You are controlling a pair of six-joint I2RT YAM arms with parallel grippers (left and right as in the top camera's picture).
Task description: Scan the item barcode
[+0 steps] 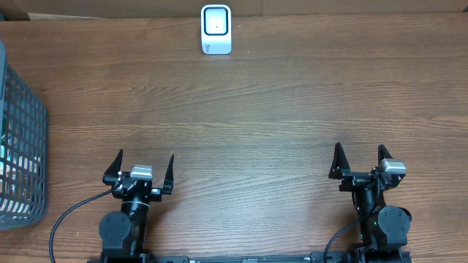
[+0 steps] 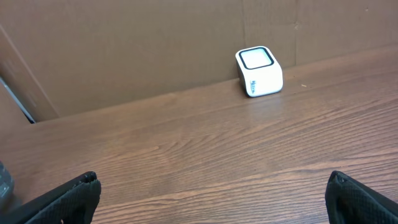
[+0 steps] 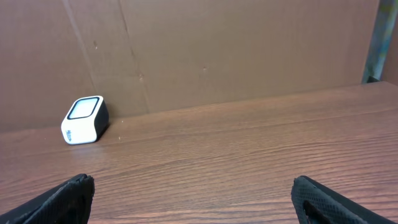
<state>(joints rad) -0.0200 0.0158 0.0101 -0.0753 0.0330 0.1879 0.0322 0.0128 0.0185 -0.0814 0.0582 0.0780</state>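
Observation:
A small white scanner (image 1: 216,29) with a dark-rimmed window stands at the far middle of the wooden table, also seen in the left wrist view (image 2: 259,71) and the right wrist view (image 3: 85,119). No item or barcode can be made out in any view. My left gripper (image 1: 145,155) (image 2: 214,177) rests near the front left, open, with only bare wood between its fingers. My right gripper (image 1: 359,147) (image 3: 193,180) sits near the front right, open and empty too. Both are far from the scanner.
A grey mesh basket (image 1: 18,146) stands at the left edge of the table, with pale and greenish contents showing dimly through its wall. A brown cardboard wall (image 2: 155,43) runs along the back of the table behind the scanner.

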